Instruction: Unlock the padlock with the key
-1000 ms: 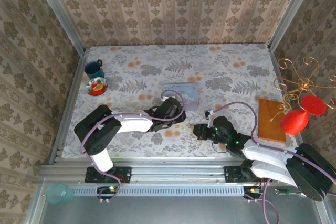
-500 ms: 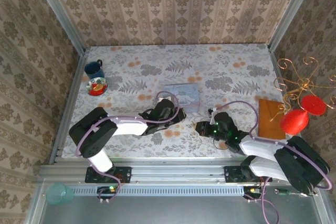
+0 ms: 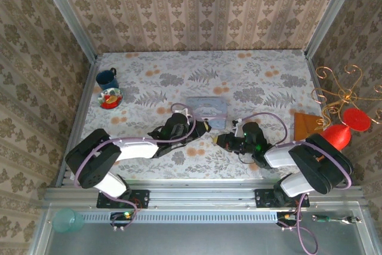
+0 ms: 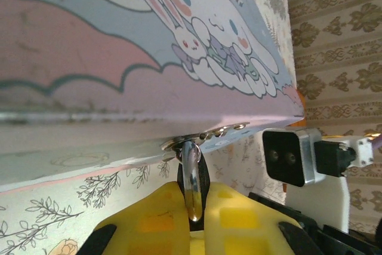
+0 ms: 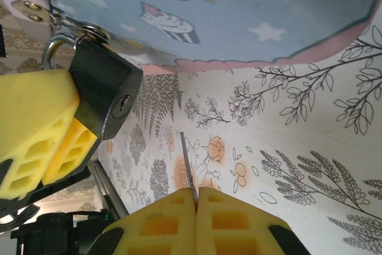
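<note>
**Key in hand, keyhole off to one side of the tip**

My left jaws are closed on the padlock (image 5: 101, 91). In the right wrist view their yellow pads (image 5: 36, 135) clamp its dark body from the left. The shackle (image 5: 51, 49) is threaded through the hasp (image 5: 27, 5) on the pale blue tin (image 3: 207, 107), so the lock hangs at the tin's near edge, low over the worktop (image 5: 286, 147).

My right jaws are closed on the key (image 5: 187, 162). Its thin blade sticks straight out from between the pads, with the long axis running up that view.

What matters now is the offset. The keyhole (image 5: 122, 106) sits on the lock's end face, up and to the left of the key tip. It is near the tip but clearly apart from it. That face is turned down and to the right, roughly toward me, though not square to the blade.

From overhead, the two jaws are close together in front of the tin, with the right arm carrying the key in from the right.

I judge the next move as a sideways shift with a small tilt to line the blade up with the keyhole before pushing in. A skewed entry would likely just swing the lock on its hasp.
</note>
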Controlling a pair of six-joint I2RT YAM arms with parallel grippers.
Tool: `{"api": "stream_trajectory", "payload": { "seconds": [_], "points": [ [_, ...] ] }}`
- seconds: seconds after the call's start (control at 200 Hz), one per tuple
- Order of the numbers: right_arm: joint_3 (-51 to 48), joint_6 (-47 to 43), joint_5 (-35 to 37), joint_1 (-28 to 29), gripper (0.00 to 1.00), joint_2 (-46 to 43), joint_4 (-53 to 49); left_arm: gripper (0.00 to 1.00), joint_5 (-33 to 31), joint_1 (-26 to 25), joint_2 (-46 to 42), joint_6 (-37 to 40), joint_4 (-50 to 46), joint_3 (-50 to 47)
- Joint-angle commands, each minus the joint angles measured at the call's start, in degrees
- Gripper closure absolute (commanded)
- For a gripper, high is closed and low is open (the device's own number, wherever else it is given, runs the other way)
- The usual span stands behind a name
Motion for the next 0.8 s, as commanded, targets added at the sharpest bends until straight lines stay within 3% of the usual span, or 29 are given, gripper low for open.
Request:
{"api": "stream_trajectory", "payload": {
  "seconds": [0.0,0.795],
  "points": [
    [0.5,1.6,-3.81,-1.18,1.0,0.93,4.84,0.98,2.98,0.86,-1.73,0.43,6.03,-1.47],
    [1.44,1.54,-11.74,-5.33,1.0,-0.55,6.54,1.0,10.64,2.65,-1.33,-0.15,12.32,-2.01]
  ]
}}
